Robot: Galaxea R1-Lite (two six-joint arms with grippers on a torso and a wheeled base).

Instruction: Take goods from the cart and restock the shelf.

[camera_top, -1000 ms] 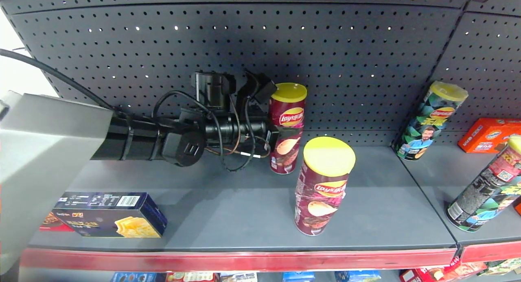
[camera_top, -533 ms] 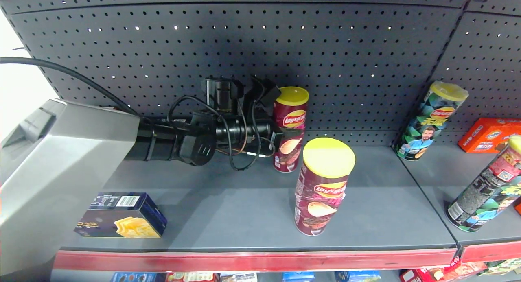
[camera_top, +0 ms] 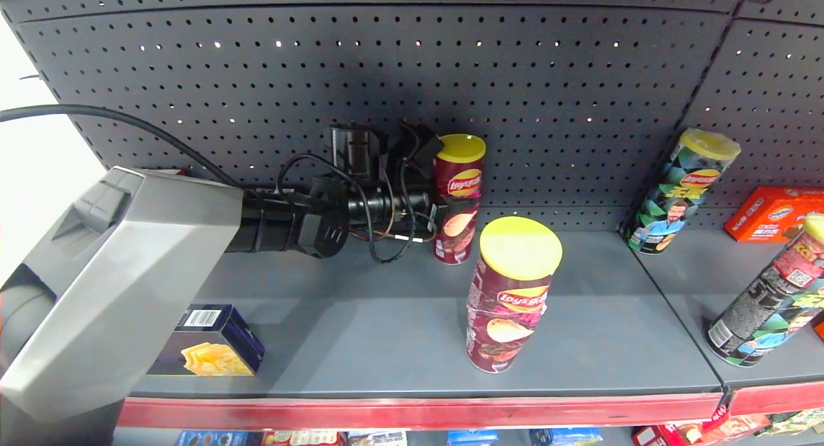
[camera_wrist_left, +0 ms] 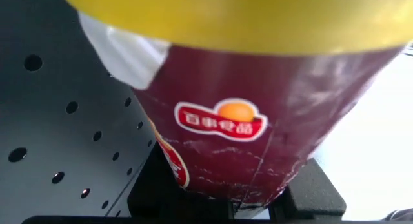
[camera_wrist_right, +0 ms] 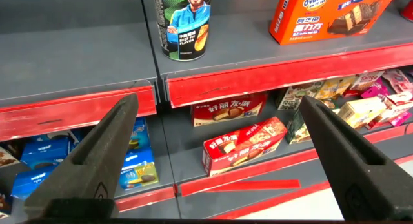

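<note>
My left fingers (camera_wrist_left: 313, 192) are clamped on the lower body of a chip can (camera_top: 458, 195), one dark pad on each side of it. The chip can is a tall round tube, deep maroon, with a flat yellow lid and a picture of chips low on its side. From my left wrist its wrap looks scuffed and creased, with a white patch just under the lid. It is upright at the back of the grey shelf (camera_top: 360, 330), just in front of the pegboard (camera_top: 386, 79). I cannot tell whether its base touches the shelf.

A second maroon can (camera_top: 512, 291) with the same yellow lid stands nearer the red front edge, apart from mine. On the shelf's left end lies a dark blue box (camera_top: 212, 343).

My right fingers (camera_wrist_right: 97, 159) are spread wide apart and hold nothing. They hang in front of the next shelf bay, where a green and black can (camera_wrist_right: 184, 24) and an orange box (camera_wrist_right: 322, 14) stand. Red and blue boxes lie on the lower tiers.
</note>
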